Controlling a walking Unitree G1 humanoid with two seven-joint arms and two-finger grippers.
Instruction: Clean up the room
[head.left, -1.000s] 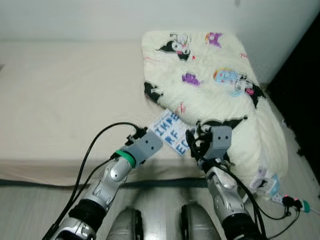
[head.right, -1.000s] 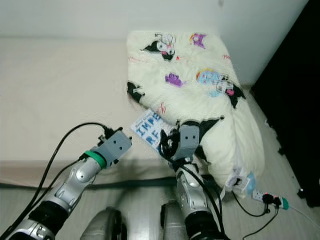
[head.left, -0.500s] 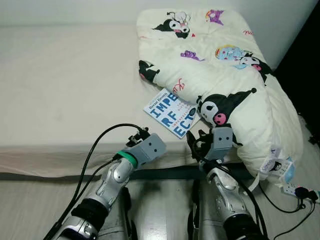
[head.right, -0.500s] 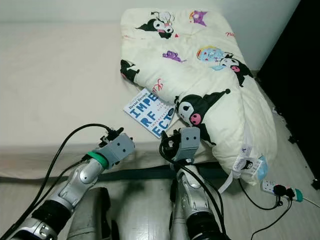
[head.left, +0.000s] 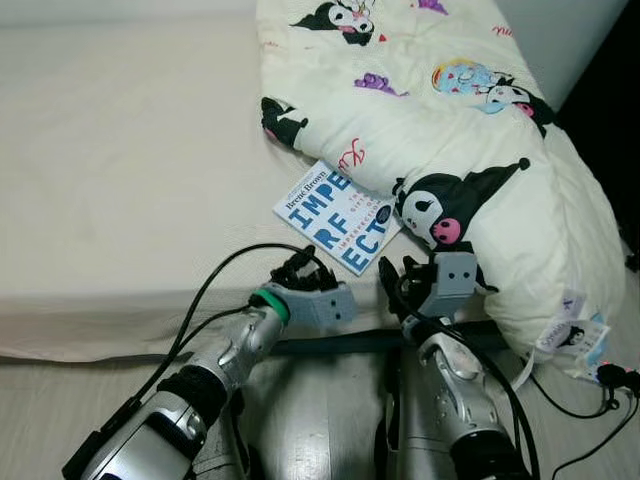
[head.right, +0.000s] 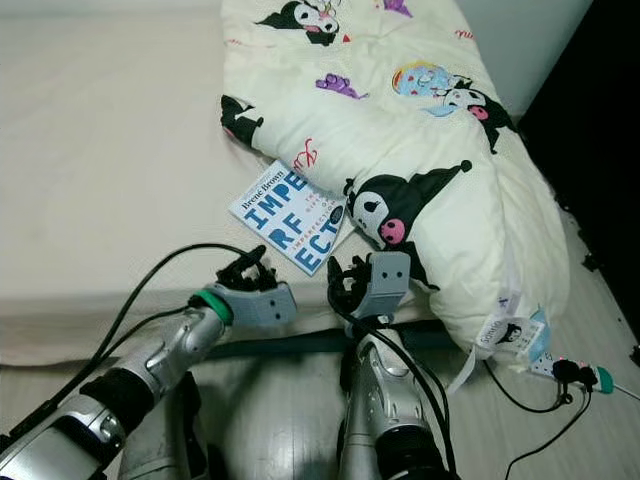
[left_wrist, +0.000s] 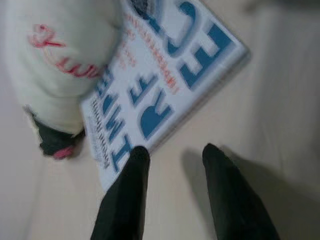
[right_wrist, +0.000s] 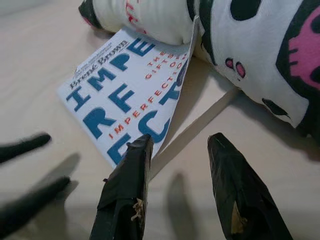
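Beige sheets cover the bed (head.left: 120, 170), and near its front edge lies a white book (head.left: 337, 217) with big blue letters on its cover, flat on the mattress. The book's far corner is tucked under a cream quilt (head.left: 450, 130) printed with cartoon characters, which is heaped along the bed's right side and spills over the front edge toward the floor.

Just in front of the book, the left pincer (left_wrist: 172, 155) hovers low over the sheet, its two black fingers set moderately apart with nothing between them; one fingertip lies just at the book's edge. The right pincer (right_wrist: 177, 145) is beside it, also spread with nothing gripped, one finger over the book's near corner and the other over bare sheet next to the quilt. In the right wrist view the left pincer's black fingers (right_wrist: 27, 147) show at the side, near the book.

Black cables (head.left: 215, 275) loop from the left arm. On the grey floor at the right, beyond the hanging quilt, lies a cord with small plugs (head.right: 575, 375).
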